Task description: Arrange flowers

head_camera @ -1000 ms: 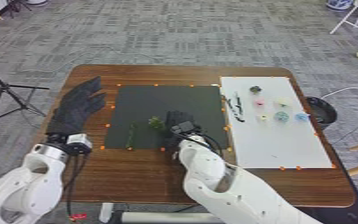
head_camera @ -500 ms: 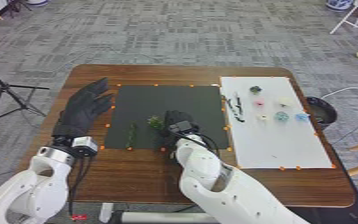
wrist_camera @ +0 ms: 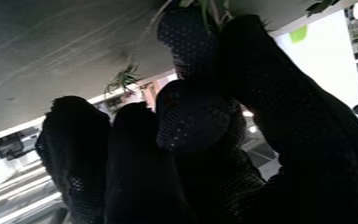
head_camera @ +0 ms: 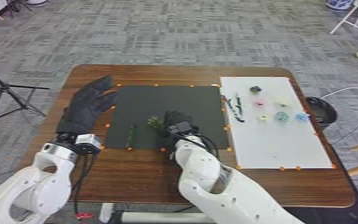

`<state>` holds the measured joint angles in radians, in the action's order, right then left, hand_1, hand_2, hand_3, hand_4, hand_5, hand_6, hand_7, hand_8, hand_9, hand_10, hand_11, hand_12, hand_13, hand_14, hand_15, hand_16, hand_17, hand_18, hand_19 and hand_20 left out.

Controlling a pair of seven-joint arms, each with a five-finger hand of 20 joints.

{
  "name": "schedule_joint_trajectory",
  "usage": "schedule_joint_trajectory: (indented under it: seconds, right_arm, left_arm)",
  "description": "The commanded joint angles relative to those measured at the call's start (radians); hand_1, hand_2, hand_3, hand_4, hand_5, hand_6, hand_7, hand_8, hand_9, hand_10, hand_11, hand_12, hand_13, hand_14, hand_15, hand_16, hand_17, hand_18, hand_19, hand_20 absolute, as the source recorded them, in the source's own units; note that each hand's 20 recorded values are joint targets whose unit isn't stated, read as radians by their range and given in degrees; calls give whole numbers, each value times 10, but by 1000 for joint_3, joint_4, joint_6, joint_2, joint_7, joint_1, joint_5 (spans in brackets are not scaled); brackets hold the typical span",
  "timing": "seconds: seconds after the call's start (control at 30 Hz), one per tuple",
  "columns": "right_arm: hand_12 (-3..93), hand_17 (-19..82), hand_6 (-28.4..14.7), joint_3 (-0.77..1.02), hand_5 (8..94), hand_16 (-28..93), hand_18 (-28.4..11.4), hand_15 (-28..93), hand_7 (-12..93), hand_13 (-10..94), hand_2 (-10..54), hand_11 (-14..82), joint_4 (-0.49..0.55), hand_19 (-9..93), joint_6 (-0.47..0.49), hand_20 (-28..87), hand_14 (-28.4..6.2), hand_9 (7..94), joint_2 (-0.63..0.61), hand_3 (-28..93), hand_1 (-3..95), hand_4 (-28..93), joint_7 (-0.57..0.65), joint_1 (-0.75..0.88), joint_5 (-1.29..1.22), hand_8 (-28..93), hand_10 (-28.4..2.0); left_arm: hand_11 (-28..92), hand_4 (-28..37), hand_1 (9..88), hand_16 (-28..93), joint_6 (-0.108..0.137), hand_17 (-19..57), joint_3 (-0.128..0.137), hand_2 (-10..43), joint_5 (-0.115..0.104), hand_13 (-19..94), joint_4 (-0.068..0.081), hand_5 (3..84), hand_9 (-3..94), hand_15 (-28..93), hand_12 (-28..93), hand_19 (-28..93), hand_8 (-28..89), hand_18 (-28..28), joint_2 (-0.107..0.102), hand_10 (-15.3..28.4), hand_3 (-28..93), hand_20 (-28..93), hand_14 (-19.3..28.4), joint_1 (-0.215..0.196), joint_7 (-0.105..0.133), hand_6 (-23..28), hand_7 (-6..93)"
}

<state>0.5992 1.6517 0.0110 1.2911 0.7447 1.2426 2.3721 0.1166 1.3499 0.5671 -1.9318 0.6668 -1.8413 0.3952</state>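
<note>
Brown counter (head_camera: 131, 175): white board (head_camera: 282, 145) at three o'clock, likely storing supplies; black mat (head_camera: 149, 97), probably for arranging; left hand (head_camera: 85, 107) at ten, fingers relaxed, leaving room; right hand (head_camera: 179, 120) over the mat, fingers pinching a green sprig (wrist_camera: 213, 9); flower heads (head_camera: 282, 116) at two o'clock, spaced for picking

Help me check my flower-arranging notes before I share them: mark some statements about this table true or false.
1. The pink flower lies on the white sheet. True.
2. The left robot hand is over the white sheet. False: it is at the left side of the black mat.
3. The right robot hand is at the black mat. True.
4. The blue flower lies on the black mat. False: it lies on the white sheet.
5. In the head view, the long green stem is left of the leafy sprig. True.
</note>
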Motion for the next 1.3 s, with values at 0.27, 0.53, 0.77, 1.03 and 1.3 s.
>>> schedule_joint_trajectory:
  seconds: [0.27, 0.53, 0.77, 1.03, 1.3]
  right_arm:
    - [420, 631, 26, -26, 849, 359, -192, 834, 371, 893, -95, 578, -38, 932, 9, 742, -30, 918, 35, 810, 438, -161, 39, 57, -42, 229, -54]
    - [417, 637, 25, -24, 858, 361, -194, 831, 350, 896, -95, 567, -43, 932, 5, 740, -29, 926, 47, 813, 435, -155, 32, 59, -39, 237, -54]
    - [421, 632, 12, -11, 863, 366, -196, 829, 300, 895, -95, 561, -45, 932, 18, 740, -30, 926, 37, 794, 407, -142, 37, 62, -47, 241, -55]
    - [421, 626, -5, 7, 836, 368, -195, 829, 304, 886, -95, 558, -27, 932, 20, 734, -30, 918, 27, 793, 220, -180, 34, 63, -44, -48, -62]
    - [416, 637, -16, 54, 835, 364, -194, 825, 270, 893, -95, 542, 84, 932, 8, 733, -30, 930, -15, 786, 104, -226, 42, 38, -111, -46, -63]
  left_arm:
    - [215, -228, 303, 29, -38, -105, -42, -71, 9, 116, 18, 272, 169, 263, 188, 362, -92, 185, 9, 142, 677, 126, 186, 59, -27, 48, 200]
    - [211, -227, 299, 32, -44, -98, -58, -72, 9, 125, 26, 267, 171, 245, 191, 365, -93, 182, 14, 132, 671, 123, 175, 80, -33, 41, 200]
    - [201, -229, 294, 35, -39, -82, -45, -77, 10, 145, 21, 262, 173, 229, 192, 368, -92, 175, 13, 118, 667, 117, 153, 64, -31, 30, 197]
    - [196, -228, 287, 37, -34, -65, -32, -81, 9, 164, 15, 254, 175, 215, 197, 375, -93, 169, 16, 96, 660, 106, 129, 47, -29, 17, 199]
    - [200, -229, 286, 36, -16, -60, 8, -84, 9, 174, -5, 247, 178, 215, 202, 382, -97, 166, 2, 87, 657, 93, 118, -1, -10, 9, 209]
